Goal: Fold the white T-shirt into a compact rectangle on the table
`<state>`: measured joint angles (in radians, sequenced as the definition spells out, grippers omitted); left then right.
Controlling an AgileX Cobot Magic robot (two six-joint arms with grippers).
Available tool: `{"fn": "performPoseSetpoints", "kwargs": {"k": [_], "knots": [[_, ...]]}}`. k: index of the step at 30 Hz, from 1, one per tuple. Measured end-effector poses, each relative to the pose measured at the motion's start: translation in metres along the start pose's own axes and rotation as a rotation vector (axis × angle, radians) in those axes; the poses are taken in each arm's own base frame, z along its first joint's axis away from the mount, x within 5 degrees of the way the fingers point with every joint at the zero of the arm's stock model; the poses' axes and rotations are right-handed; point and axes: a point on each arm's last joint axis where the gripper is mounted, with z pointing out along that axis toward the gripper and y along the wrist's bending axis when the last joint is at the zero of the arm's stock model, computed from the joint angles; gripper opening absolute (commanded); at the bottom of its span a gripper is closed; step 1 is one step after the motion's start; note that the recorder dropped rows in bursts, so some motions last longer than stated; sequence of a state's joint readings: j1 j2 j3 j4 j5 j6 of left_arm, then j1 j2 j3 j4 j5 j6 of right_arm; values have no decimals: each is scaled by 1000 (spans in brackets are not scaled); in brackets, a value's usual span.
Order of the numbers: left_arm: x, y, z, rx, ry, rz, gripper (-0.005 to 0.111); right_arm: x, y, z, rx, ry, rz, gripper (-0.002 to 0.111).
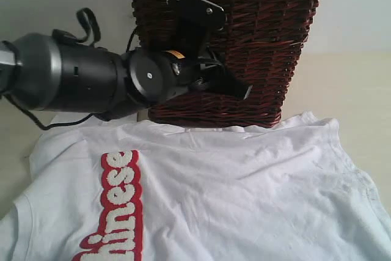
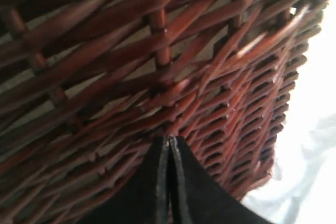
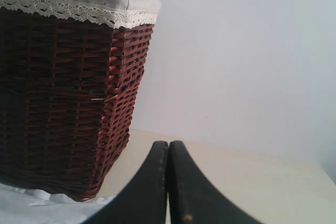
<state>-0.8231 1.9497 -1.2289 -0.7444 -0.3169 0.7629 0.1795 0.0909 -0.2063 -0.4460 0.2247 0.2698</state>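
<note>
Lying spread: white T-shirt [image 1: 244, 194] | left end effector [image 2: 169, 140] closed beside basket [image 1: 263, 41]

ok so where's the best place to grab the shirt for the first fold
Probably pinch the shirt at its far right corner. Come in from the right, over the bare table. The cloth lies flat, that corner's edge is free, and the basket stands off to the left.
</note>
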Motion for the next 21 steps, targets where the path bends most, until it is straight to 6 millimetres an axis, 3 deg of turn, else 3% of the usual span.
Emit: {"fn": "performPoseSetpoints", "kwargs": {"k": [9, 14, 17, 21], "knots": [[-6, -10, 39, 4, -84, 126, 0, 0, 0, 0, 0, 0, 0, 0], [-12, -10, 42, -3, -116, 142, 0, 0, 0, 0, 0, 0, 0, 0], [-13, 0, 44, -19, -116, 144, 0, 0, 0, 0, 0, 0, 0, 0], [-8, 27, 50, -71, -95, 128, 0, 0, 0, 0, 0, 0, 0, 0]]}}
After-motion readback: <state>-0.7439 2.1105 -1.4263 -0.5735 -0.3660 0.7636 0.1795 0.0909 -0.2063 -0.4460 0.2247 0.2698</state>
